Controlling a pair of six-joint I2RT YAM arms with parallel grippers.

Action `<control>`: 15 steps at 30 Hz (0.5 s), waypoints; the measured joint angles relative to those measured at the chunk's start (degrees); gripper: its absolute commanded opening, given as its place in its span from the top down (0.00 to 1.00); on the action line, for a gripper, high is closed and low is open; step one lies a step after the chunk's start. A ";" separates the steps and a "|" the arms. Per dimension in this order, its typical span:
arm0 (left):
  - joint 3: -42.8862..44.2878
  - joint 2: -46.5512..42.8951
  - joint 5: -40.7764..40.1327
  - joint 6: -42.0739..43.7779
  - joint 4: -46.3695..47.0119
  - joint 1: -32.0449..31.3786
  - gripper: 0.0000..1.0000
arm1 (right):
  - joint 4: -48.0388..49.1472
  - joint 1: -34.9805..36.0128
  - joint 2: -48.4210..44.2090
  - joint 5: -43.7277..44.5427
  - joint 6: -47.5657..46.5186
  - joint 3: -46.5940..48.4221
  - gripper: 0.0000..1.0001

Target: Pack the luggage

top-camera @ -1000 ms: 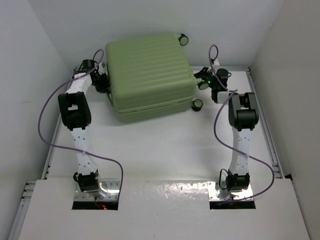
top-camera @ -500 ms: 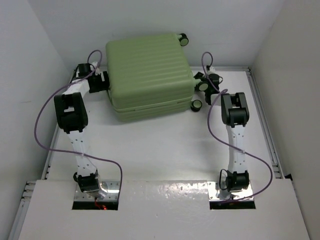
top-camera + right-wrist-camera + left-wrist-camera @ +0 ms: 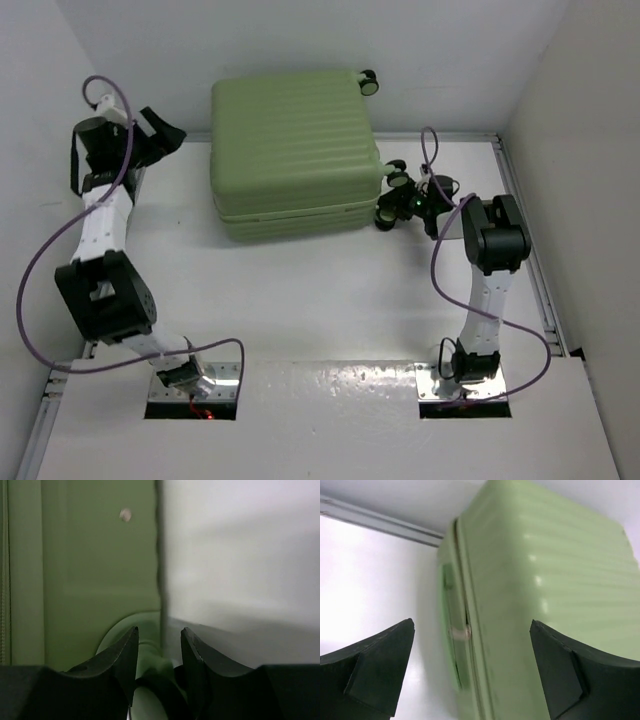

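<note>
The luggage point(image 3: 295, 140), a light-green ribbed suitcase, lies flat and closed at the back of the table. My left gripper point(image 3: 165, 130) is raised off its left side, apart from it, jaws wide open. In the left wrist view the left gripper point(image 3: 472, 625) frames the luggage point(image 3: 545, 570) and its side seam with nothing between the fingers. My right gripper point(image 3: 393, 203) is at the case's near right corner. In the right wrist view the right gripper point(image 3: 159, 632) is closing round a black-and-green wheel point(image 3: 160, 690) beside the green shell point(image 3: 90, 555).
White walls stand close on the left, back and right. A metal rail point(image 3: 525, 250) runs along the table's right edge. Purple cables point(image 3: 40, 270) loop off both arms. Another wheel point(image 3: 370, 82) sticks out at the case's far right corner.
The left gripper let go of the case's left side, opened wide and swung up and leftwards. The right gripper moved down to the near right wheel, opened, then began closing round it.
</note>
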 measured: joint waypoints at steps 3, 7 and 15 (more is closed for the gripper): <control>-6.47 -7.91 0.96 -1.29 -1.14 3.26 0.00 | 2.43 3.21 -3.85 -0.57 1.16 -6.67 0.62; -15.08 -13.51 1.86 -1.44 -4.02 4.72 0.00 | 5.40 9.92 -10.29 -3.02 3.04 -17.09 0.62; -14.03 -10.36 3.06 -4.70 -4.50 4.96 0.02 | -1.07 21.46 -40.00 -9.55 -2.60 -41.86 0.64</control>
